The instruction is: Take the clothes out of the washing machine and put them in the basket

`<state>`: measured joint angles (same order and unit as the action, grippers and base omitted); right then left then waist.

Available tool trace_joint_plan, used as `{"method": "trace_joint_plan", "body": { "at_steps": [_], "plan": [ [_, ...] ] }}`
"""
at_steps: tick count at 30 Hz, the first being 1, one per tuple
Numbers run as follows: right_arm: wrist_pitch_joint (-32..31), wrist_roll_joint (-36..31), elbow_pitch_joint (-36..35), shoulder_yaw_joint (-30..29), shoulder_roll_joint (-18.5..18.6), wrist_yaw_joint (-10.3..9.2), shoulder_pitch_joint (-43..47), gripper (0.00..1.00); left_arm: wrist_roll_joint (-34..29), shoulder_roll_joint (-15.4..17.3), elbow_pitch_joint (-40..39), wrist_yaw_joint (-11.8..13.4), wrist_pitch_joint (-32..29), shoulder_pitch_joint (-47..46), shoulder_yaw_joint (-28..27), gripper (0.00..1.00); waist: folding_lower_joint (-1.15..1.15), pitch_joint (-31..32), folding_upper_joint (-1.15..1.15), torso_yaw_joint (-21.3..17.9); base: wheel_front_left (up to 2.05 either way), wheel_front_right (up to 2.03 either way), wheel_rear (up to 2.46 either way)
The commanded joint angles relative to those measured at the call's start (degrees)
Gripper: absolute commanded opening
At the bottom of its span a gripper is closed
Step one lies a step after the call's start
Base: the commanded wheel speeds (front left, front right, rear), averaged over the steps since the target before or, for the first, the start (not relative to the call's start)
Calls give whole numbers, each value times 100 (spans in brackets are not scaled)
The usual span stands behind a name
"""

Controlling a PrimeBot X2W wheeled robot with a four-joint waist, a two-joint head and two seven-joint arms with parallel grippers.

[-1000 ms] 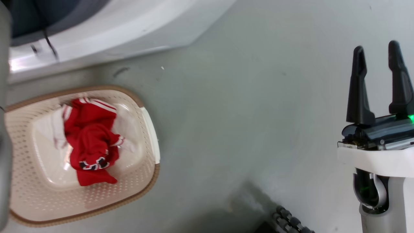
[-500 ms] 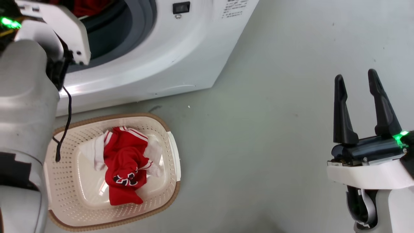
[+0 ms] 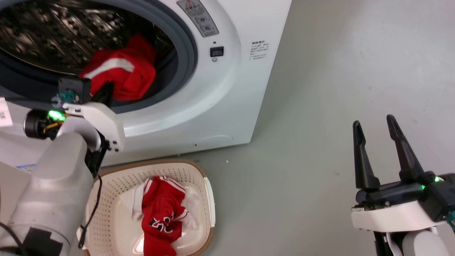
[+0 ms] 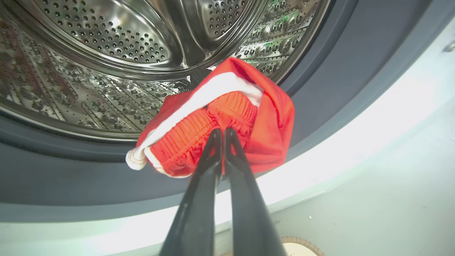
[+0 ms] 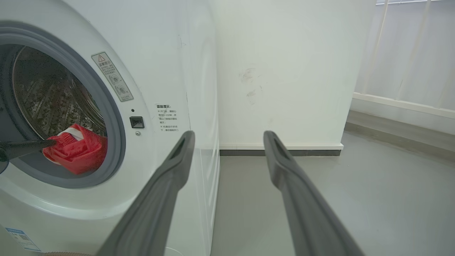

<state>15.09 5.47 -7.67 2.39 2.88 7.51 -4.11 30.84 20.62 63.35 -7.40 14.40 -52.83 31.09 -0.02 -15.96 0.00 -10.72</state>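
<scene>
Since the earlier frame the head camera has tipped upward, so the washing machine (image 3: 220,92) now shows more of its porthole and the basket (image 3: 208,199) sits lower in the picture. This is a shift of the view, not of the things. The left claw (image 4: 220,132) has reached the drum's lip. The steel drum (image 4: 106,53) lies straight ahead of it. The basket is below and back toward its wrist, just in front of the washer's foot, and already holds a numbered red jersey (image 3: 160,220). A second red garment (image 4: 263,117) hangs over the grey door seal (image 4: 337,81) directly at the left claw's tips. Its bunched length runs crosswise to the fingers, from a white-trimmed end at lower left to a red fold at upper right. The left claw's fingers are pinched together on the garment's ribbed band, gripping it. The right claw (image 3: 373,120) is well apart on the far side, fingers spread and holding nothing, so the left arm is the nearer. The carry probably means drawing back toward the wrist and then downward.
</scene>
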Motion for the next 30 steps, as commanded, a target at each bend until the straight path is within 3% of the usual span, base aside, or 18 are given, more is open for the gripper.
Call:
{"method": "trace_joint_plan", "body": {
  "at_steps": [1, 17, 23, 30],
  "plan": [
    [11, -2, 10, 2, -2, -5, 67, 100, -2, -18, -36, 8, 35, 80, -8, 0, 2, 262, 0, 104, 0, 0, 0],
    [11, -204, 160, -3, -2, -4, 852, 100, -183, -75, -1768, 392, 87, 2445, -295, 0, 2, 1435, 0, 491, 0, 0, 0],
    [11, -184, 151, -17, -2, -4, 918, 100, -166, -123, -2081, 422, 88, 3162, -234, 0, 2, 1484, 0, 529, 0, 0, 0],
    [11, -197, 100, 43, -2, -4, 746, 100, -74, -275, -1899, 391, 87, 3460, -137, 0, 2, 1201, 0, 434, 0, 0, 0]
  ]
}}
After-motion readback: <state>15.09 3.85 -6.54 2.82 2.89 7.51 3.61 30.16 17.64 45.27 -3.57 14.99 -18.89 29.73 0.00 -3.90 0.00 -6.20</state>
